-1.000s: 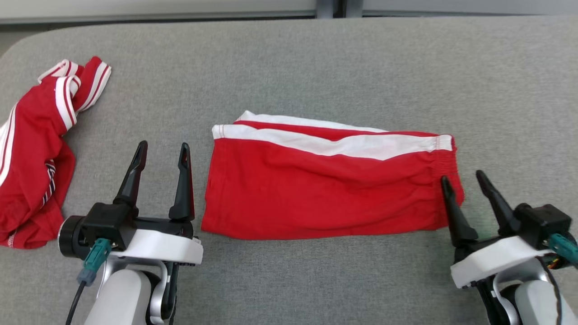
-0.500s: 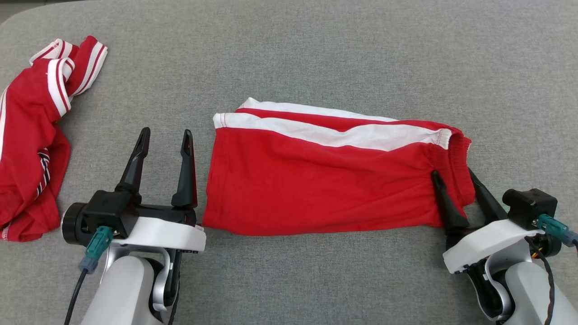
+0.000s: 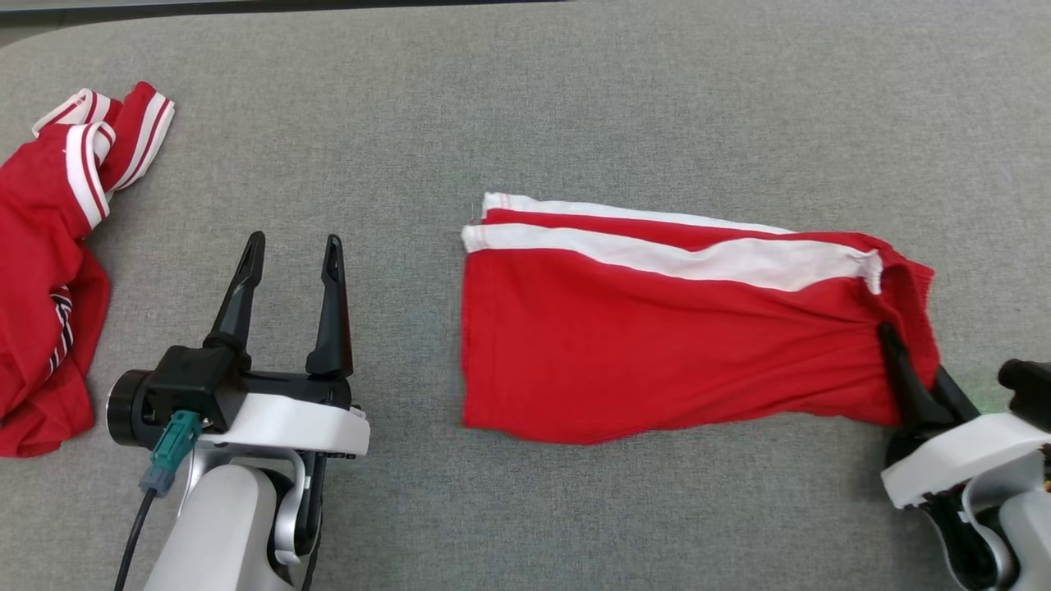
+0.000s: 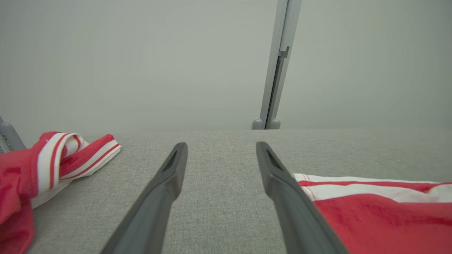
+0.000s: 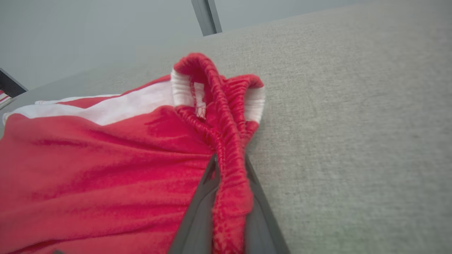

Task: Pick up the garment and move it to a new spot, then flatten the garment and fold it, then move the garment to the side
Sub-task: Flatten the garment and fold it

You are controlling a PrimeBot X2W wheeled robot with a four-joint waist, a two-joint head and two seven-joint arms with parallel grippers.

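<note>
Head view: the red shorts (image 3: 657, 345), folded, with a white side stripe, lie flat on the grey table (image 3: 575, 98), right of centre toward 3 o'clock. At 4 o'clock the right hand (image 3: 910, 357) has its two dark fingers pinched together on the gathered waistband (image 3: 911, 283) end of the shorts. At 8 o'clock the left hand (image 3: 294, 240) stands wide open and holds nothing, well apart from the shorts. A crumpled red garment (image 3: 41, 287) with white stripes lies at the 9 o'clock edge.

Left wrist view: the left hand (image 4: 220, 144) has its fingers spread over bare table (image 4: 219, 197). The shorts (image 4: 370, 218) are at 4 o'clock, the crumpled garment (image 4: 21, 169) at 8 o'clock, and a grey post (image 4: 275, 70) at 12 o'clock.

Right wrist view: the right hand (image 5: 229, 162) clamps the bunched waistband (image 5: 226, 141), and the shorts (image 5: 88, 169) spread toward 9 o'clock.
</note>
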